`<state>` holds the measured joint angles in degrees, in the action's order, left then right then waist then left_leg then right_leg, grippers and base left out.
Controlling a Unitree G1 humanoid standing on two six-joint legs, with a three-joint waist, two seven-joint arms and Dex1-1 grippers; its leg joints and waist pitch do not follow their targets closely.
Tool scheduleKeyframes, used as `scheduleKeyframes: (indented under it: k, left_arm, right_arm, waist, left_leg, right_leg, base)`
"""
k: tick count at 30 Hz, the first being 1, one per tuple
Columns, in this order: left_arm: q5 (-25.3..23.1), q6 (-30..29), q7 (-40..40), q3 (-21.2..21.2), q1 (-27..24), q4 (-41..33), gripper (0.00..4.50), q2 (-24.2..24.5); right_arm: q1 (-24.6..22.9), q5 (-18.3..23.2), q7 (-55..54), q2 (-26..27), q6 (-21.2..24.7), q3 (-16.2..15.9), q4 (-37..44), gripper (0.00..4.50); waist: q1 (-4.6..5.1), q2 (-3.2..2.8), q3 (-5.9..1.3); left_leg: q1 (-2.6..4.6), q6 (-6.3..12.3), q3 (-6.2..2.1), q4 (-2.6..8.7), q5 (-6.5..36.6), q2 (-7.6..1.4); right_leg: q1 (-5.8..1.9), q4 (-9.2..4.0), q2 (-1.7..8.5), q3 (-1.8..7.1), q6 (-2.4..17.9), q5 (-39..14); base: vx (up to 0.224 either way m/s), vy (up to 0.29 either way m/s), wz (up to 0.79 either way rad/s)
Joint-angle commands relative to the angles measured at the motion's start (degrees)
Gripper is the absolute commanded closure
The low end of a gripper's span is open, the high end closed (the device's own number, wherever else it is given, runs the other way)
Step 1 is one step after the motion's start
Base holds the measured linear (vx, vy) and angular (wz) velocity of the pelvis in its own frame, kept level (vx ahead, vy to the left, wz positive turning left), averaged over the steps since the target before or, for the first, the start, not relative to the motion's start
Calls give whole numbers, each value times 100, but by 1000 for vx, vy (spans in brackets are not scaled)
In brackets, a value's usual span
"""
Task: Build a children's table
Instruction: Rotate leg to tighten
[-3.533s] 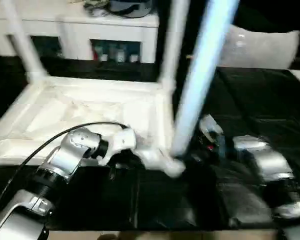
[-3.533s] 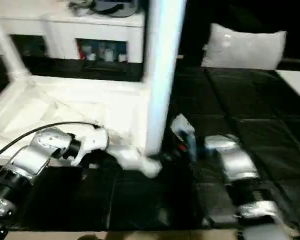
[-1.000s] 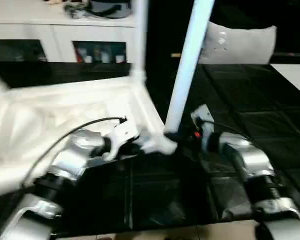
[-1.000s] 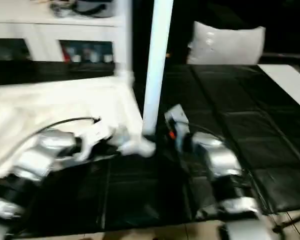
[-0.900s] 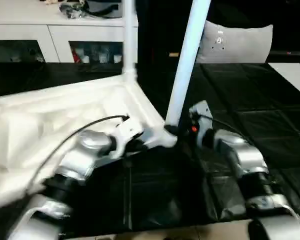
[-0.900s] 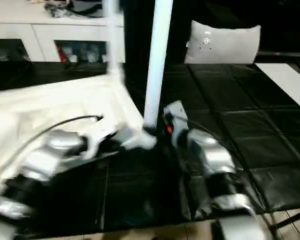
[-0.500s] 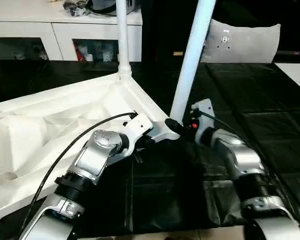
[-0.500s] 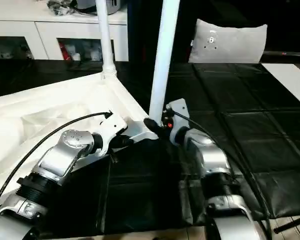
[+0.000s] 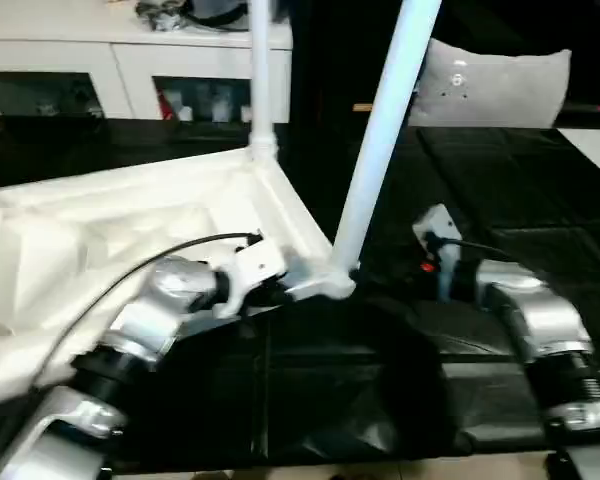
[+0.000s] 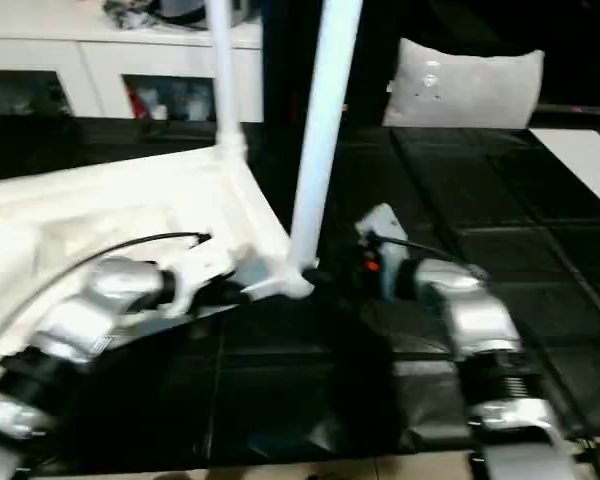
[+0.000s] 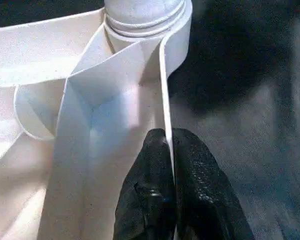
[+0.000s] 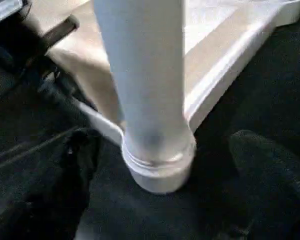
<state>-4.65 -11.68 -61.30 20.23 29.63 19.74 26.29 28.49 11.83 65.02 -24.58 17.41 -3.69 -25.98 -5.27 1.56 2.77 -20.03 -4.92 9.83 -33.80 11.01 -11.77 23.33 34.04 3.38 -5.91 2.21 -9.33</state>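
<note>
Left wrist view: left pincer pinches the upturned table's rim; leg stands upward.

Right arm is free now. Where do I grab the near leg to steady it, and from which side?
Take the near leg low on its shaft, just above the corner socket, coming from the robot's right. The round shaft suits a two-finger pinch, and the open right gripper is still just short of it, to its right. The left gripper clamps the table top's rim on the other side.
</note>
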Motion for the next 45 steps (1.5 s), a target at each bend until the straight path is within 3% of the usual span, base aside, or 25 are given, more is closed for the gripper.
scheduleKeyframes:
  k: [1,8,16,19,31,45]
  left_arm:
    - [4,435,-514,247,26,-104,450,138]
    - [127,763,-1322,484,36,-168,450,418]
    - [132,1003,-1390,519,125,-20,450,346]
    - [144,1003,-1414,518,113,-34,450,341]
    - [148,1037,-1339,518,31,-56,450,305]
    - [198,882,-1166,422,-17,-47,450,220]
  right_arm:
    - [-37,87,398,-207,40,-129,93,1]
    - [18,135,985,-448,30,-274,131,1]
    - [29,-26,1144,-421,-165,-534,47,1]
    - [60,12,1168,-377,-202,-513,-39,36]
    - [153,153,1235,-75,-343,-568,-275,144]
    - [50,261,1264,182,-345,-593,-252,246]
  waist:
    - [-12,-2,-359]
    - [-129,0,-355]
    - [-154,-2,-362]
    - [-169,30,-367]
    - [-185,44,-368]
    - [-220,13,-371]
  left_leg:
    - [19,401,-24,361,887,-174]
    - [25,317,-12,364,954,-185]
    - [31,249,-20,363,979,-184]
    - [22,268,-13,355,921,-182]
    - [17,275,-13,356,866,-184]
    - [21,237,-16,361,879,-188]
  right_leg:
    - [-327,-434,479,328,780,-1787]
    - [-330,-423,492,331,793,-1884]
    - [-326,-428,492,328,754,-1948]
    - [-331,-411,491,333,754,-1887]
    - [-327,-410,504,330,715,-1953]
    - [-332,-400,499,333,732,-1860]
  base:
    - [0,0,0]
    - [0,0,0]
    - [0,0,0]
    - [0,0,0]
    - [0,0,0]
    - [0,0,0]
